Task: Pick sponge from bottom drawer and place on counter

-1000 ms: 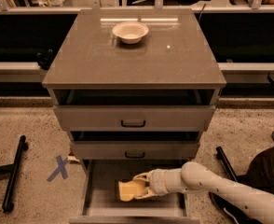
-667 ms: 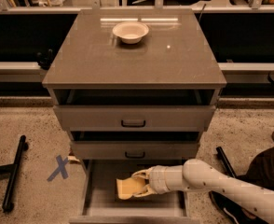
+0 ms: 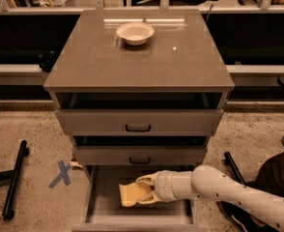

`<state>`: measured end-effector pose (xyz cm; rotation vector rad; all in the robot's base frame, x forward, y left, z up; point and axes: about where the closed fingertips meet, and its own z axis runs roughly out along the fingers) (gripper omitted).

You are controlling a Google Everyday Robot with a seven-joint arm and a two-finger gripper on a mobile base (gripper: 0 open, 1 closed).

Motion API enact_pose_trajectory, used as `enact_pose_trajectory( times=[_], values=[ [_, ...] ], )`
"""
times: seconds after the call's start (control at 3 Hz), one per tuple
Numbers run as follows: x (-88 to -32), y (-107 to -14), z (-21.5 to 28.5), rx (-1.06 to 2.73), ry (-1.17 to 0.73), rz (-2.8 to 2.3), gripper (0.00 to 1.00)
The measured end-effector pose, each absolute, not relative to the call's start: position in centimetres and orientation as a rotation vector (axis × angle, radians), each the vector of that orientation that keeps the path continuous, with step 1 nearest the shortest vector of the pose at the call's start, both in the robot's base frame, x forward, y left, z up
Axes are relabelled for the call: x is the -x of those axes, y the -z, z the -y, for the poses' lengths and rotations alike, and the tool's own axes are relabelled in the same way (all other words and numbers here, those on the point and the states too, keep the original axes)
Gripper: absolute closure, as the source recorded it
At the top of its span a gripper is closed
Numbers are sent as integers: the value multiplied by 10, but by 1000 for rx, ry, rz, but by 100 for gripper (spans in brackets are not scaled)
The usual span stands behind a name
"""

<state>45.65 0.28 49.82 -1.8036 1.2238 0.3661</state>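
Note:
The yellow-tan sponge (image 3: 134, 194) is held in my gripper in the open bottom drawer (image 3: 103, 209), left of centre just above its grey floor. My gripper (image 3: 149, 191) reaches in from the right on a white arm, its fingers on either side of the sponge's right end. The counter (image 3: 137, 57) is the glossy grey-brown top of the cabinet, well above the gripper.
A cream bowl (image 3: 135, 33) sits at the back middle of the counter. Two upper drawers with dark handles (image 3: 138, 128) stand slightly open above the bottom one. A blue X (image 3: 61, 173) marks the floor at left, beside a black bar (image 3: 14, 179).
The gripper and arm have risen with the sponge, which has been lifted off the drawer floor.

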Motion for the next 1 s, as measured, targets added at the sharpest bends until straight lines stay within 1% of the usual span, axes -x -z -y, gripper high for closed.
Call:
enact_pose_trajectory(
  times=[0.33,1.0],
  values=[
    [-463,-537,-6,1802,-347,-1151,100],
    [-477,-667,-18,1800,-215,-950,100]
  ],
)
